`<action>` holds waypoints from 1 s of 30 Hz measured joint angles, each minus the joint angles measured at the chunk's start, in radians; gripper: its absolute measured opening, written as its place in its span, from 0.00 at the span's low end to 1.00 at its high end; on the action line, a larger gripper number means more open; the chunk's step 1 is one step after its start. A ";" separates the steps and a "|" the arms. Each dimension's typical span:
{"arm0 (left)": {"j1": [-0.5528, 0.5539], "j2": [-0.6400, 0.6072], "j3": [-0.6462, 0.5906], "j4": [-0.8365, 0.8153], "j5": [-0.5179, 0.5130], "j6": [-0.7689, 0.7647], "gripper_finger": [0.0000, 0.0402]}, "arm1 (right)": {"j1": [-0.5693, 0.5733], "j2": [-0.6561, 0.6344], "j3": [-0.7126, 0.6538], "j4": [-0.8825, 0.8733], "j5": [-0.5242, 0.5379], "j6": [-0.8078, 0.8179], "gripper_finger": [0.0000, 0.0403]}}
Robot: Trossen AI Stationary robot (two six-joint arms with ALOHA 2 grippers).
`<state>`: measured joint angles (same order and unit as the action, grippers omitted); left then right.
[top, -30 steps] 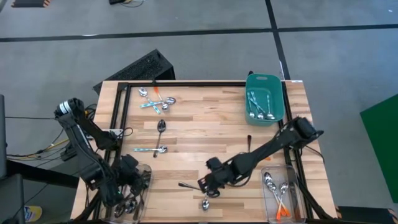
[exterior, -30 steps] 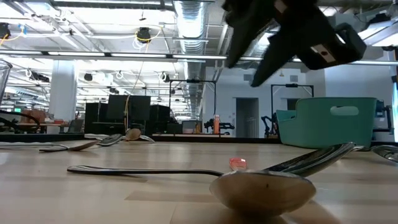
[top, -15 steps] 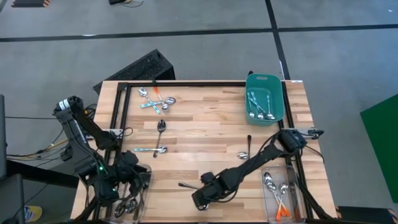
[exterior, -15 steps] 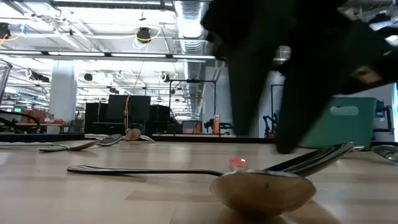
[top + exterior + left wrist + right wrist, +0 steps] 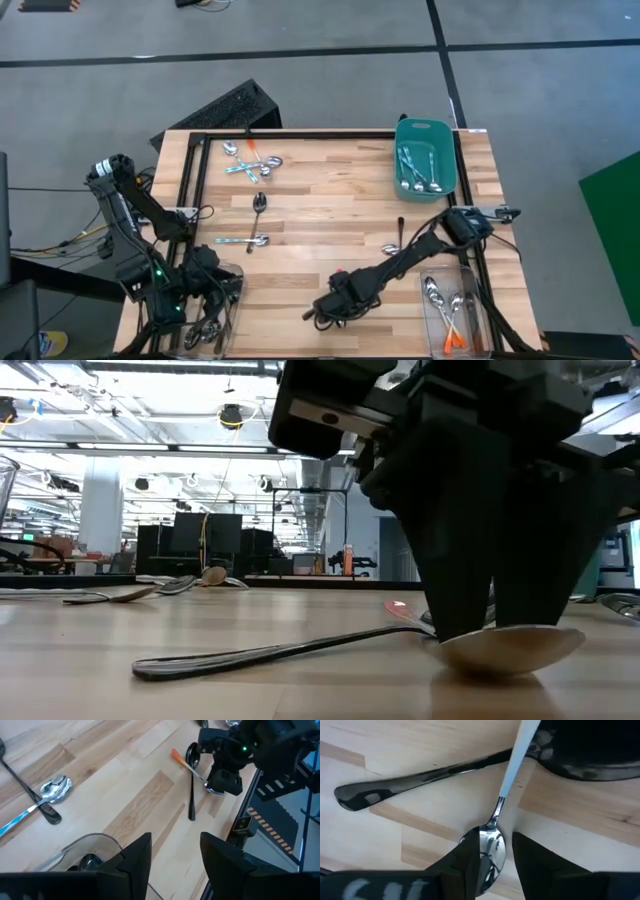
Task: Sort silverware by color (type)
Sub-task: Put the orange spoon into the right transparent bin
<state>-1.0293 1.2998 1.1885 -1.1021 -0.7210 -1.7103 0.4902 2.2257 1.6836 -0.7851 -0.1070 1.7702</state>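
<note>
Spoon (image 5: 492, 842) bowl between right gripper (image 5: 322, 310) fingers, apart, left gripper (image 5: 205, 300) fingers apart over bin (image 5: 232, 275)

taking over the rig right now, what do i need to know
Right gripper: open, down astride an orange-handled spoon at the table's front; a dark spoon lies beside it.
Left gripper: open, empty, over the left bin, which holds dark spoons.
Done: orange-handled spoons in the right bin.
Left: loose spoons at back left, plus those elsewhere on the table.
</note>
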 joint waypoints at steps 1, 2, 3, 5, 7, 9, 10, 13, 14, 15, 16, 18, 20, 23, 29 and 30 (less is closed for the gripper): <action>0.000 0.000 0.000 0.000 0.001 0.000 0.39 | -0.006 -0.001 0.000 -0.003 -0.002 -0.011 0.36; 0.000 0.000 0.000 0.003 0.000 0.000 0.39 | -0.010 -0.004 -0.001 -0.004 -0.005 -0.019 0.36; 0.000 0.000 0.000 0.006 -0.001 0.000 0.39 | -0.013 -0.005 -0.001 -0.003 -0.005 -0.021 0.36; -0.006 0.000 0.000 0.006 -0.001 -0.001 0.39 | -0.018 -0.007 -0.001 -0.008 -0.005 -0.022 0.36; -0.012 0.000 0.000 0.006 -0.002 -0.001 0.39 | -0.021 -0.014 -0.003 -0.020 0.003 -0.025 0.36; -0.015 0.000 0.000 0.006 -0.005 -0.004 0.39 | -0.023 -0.015 -0.003 -0.028 0.008 -0.025 0.36; -0.018 0.000 0.000 0.006 -0.014 -0.011 0.39 | -0.024 -0.015 -0.003 -0.030 0.008 -0.025 0.36; -0.021 0.000 0.000 0.006 -0.044 -0.023 0.39 | -0.022 -0.016 -0.003 -0.029 0.015 -0.025 0.36; -0.021 0.000 0.000 0.006 -0.048 -0.024 0.39 | -0.022 -0.016 -0.003 -0.030 0.018 -0.025 0.36; -0.021 0.000 0.000 0.005 -0.051 -0.024 0.39 | -0.022 -0.016 -0.003 -0.031 0.017 -0.025 0.36; -0.021 0.000 0.000 0.005 -0.051 -0.025 0.39 | -0.022 -0.016 -0.003 -0.034 0.017 -0.025 0.36; -0.020 0.000 0.000 0.002 -0.051 -0.025 0.39 | -0.023 -0.013 -0.003 -0.038 0.032 -0.025 0.35; -0.021 0.000 0.000 0.002 -0.051 -0.025 0.39 | -0.028 -0.004 -0.001 -0.037 0.037 -0.034 0.34; -0.021 0.000 0.000 0.002 -0.051 -0.025 0.39 | -0.036 -0.002 0.000 -0.044 0.025 -0.073 0.30; -0.021 0.000 0.000 -0.007 -0.051 -0.024 0.39 | -0.036 -0.001 0.000 -0.093 0.031 -0.128 0.08; -0.021 0.000 0.000 -0.009 -0.052 -0.022 0.39 | -0.036 -0.002 0.000 -0.098 0.031 -0.143 0.05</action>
<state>-1.0500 1.2999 1.1885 -1.1115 -0.7729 -1.7325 0.4539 2.2236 1.6840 -0.8835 -0.0765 1.6271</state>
